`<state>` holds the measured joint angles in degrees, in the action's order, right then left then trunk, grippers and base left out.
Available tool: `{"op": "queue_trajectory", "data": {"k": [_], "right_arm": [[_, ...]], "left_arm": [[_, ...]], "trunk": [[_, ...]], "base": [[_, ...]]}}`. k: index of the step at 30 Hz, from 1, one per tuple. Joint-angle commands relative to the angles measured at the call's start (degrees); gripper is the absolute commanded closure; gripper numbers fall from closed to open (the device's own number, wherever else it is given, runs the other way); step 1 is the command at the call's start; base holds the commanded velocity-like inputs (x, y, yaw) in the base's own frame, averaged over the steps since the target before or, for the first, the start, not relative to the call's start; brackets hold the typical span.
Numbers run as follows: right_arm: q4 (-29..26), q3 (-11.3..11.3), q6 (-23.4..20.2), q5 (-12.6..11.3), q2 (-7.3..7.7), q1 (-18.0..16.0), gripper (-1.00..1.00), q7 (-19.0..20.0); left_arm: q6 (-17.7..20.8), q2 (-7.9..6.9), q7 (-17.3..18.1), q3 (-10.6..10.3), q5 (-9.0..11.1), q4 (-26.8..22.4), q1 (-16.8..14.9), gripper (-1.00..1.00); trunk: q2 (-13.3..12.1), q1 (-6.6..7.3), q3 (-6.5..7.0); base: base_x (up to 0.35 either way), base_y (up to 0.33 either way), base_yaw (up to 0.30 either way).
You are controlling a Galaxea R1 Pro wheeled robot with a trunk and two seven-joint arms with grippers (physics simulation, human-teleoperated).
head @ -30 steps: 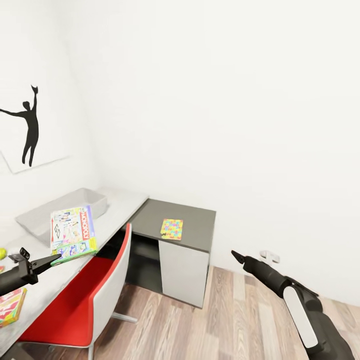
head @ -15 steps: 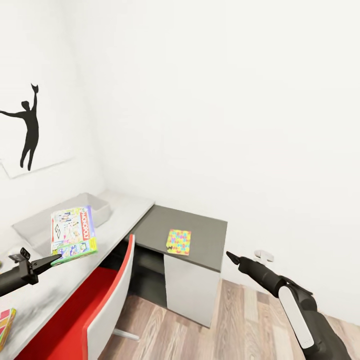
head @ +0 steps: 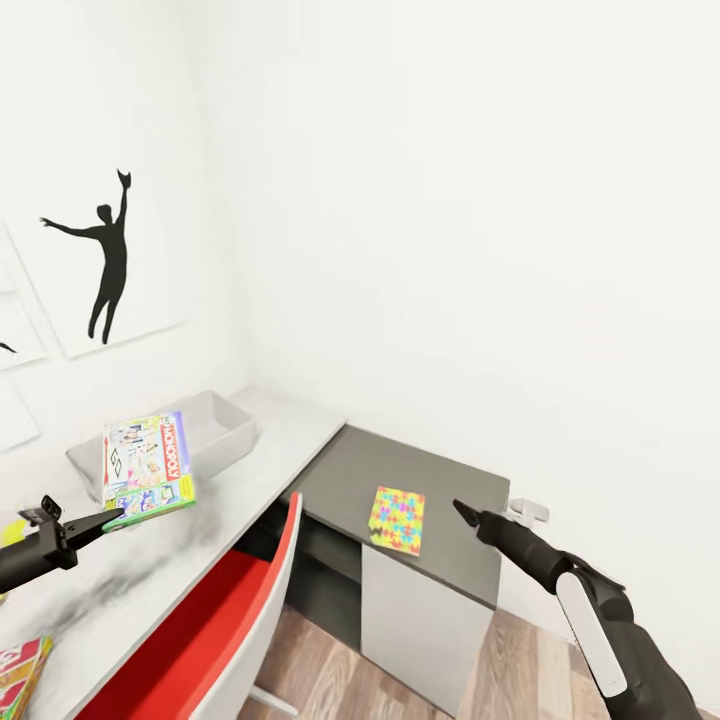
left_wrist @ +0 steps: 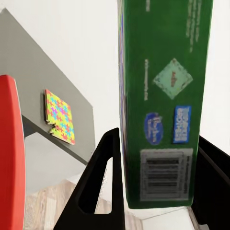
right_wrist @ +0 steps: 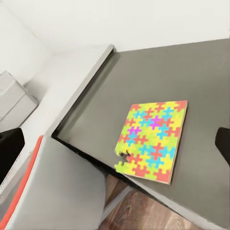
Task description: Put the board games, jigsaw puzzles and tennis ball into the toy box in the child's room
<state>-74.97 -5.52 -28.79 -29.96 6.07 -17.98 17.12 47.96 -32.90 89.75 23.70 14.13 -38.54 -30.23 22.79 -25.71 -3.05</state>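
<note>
My left gripper [head: 114,518] is shut on the lower edge of the white-green board game [head: 147,467], holding it tilted above the pale grey table [head: 240,495]. In the left wrist view the game's green side [left_wrist: 163,96] sits between the two black fingers [left_wrist: 103,177]. Just behind it stands the toy box [head: 236,418]. One jigsaw puzzle [head: 397,520] lies on the dark grey top [head: 400,465], also seen as the jigsaw puzzle [right_wrist: 152,140] under the right wrist. My right gripper [head: 460,508] hovers open just right of it. The tennis ball [head: 12,533] peeks in at the left edge.
A red and white chair [head: 255,610] is pushed in under the desk. A colourful flat item [head: 22,672] lies on the table at the bottom left corner. Black silhouette pictures [head: 108,255] hang on the left wall. The white piece behind the right gripper is part of the right arm.
The camera has turned left and come closer, so desk, toy box and puzzle slid right and larger. Both arms keep their pose; the left gripper still holds the game.
</note>
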Motion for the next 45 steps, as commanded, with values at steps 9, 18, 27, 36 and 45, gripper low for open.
{"op": "queue_trajectory", "data": {"k": [9, 18, 27, 36, 45], "right_arm": [[-3.58, -0.04, -1.52, -0.31, 0.07, -0.04, -1.0, -0.1], [-10.94, -0.63, -16.99, -0.38, -0.07, -0.04, -1.0, -1.83], [-11.33, -0.48, -17.87, -0.45, -0.09, -0.04, -1.0, -3.37], [-11.26, -0.46, -17.63, -0.45, -0.09, -0.04, -1.0, -3.41], [-11.25, -0.47, -17.29, -0.54, -0.09, -0.04, -1.0, -3.41]], "left_arm": [[0.53, 0.07, 0.25, -0.05, -0.05, 0.03, -0.09, 1.0], [0.47, 0.2, 0.25, -0.06, 0.1, -0.03, -0.09, 1.0], [0.47, 0.2, 0.25, -0.14, 0.03, -0.02, -0.09, 1.0], [0.47, 0.29, 0.25, -0.15, -0.07, -0.02, -0.09, 1.0], [0.47, 0.29, 0.25, -0.15, -0.14, -0.03, -0.09, 1.0]], "trunk": [[0.13, -0.07, -0.02], [0.13, -0.07, -0.02], [0.13, -0.07, -0.02], [0.13, -0.07, -0.02], [0.13, -0.07, -0.02]], "base": [[0.318, -0.044, 0.283], [0.119, -0.069, 0.287], [0.06, -0.079, 0.288], [0.228, -0.195, 0.288], [0.303, -0.067, 0.288]]}}
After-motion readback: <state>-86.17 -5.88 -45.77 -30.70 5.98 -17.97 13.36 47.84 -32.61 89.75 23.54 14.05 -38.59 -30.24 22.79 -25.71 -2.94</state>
